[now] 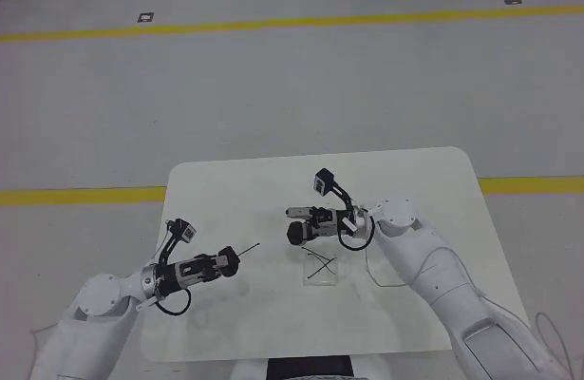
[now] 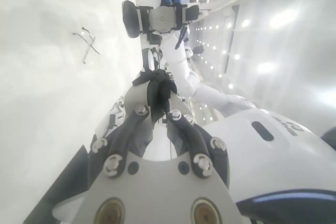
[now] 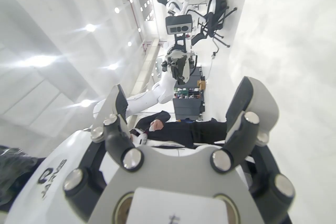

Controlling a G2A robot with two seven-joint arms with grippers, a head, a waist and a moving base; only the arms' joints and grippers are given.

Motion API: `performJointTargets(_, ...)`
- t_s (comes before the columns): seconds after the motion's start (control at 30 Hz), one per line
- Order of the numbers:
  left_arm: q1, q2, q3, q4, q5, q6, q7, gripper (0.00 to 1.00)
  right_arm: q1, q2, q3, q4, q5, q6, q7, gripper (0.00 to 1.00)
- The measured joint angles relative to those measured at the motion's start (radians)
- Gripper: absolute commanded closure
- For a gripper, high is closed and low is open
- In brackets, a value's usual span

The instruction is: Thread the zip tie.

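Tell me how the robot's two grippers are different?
The left gripper is shut, pinching a thin black zip tie; the right gripper is open and holds nothing. The right gripper is close to the crossed zip ties on the table; the left gripper is farther from them. Both have dark fingers.

A white, round-cornered worktop (image 1: 415, 180) stands on a pale grey floor (image 1: 273, 95). Two yellow floor stripes (image 1: 273, 24) run here, one well beyond the worktop's far edge. Round ceiling lights (image 3: 90, 27) glare above a black swivel chair (image 3: 212, 17) and a dark grey cabinet (image 3: 187, 105).
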Motion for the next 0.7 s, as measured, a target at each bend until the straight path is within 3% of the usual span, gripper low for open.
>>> performJointTargets(0.23, -0.011, 0.000, 0.021, 0.026, -0.081, -0.007, -0.096, 1.00, 0.046, -0.039, -0.076, 0.094, 0.120, 0.001, 0.088, 0.00)
performJointTargets(0.47, -0.017, 0.001, 0.020, 0.026, -0.051, -0.006, -0.096, 1.00, 0.046, -0.041, -0.081, 0.097, 0.126, 0.001, 0.087, 0.00)
performJointTargets(0.7, -0.033, -0.004, 0.053, 0.039, -0.078, 0.005, -0.058, 1.00, 0.010, -0.048, -0.095, 0.074, 0.171, -0.001, 0.083, 0.00)
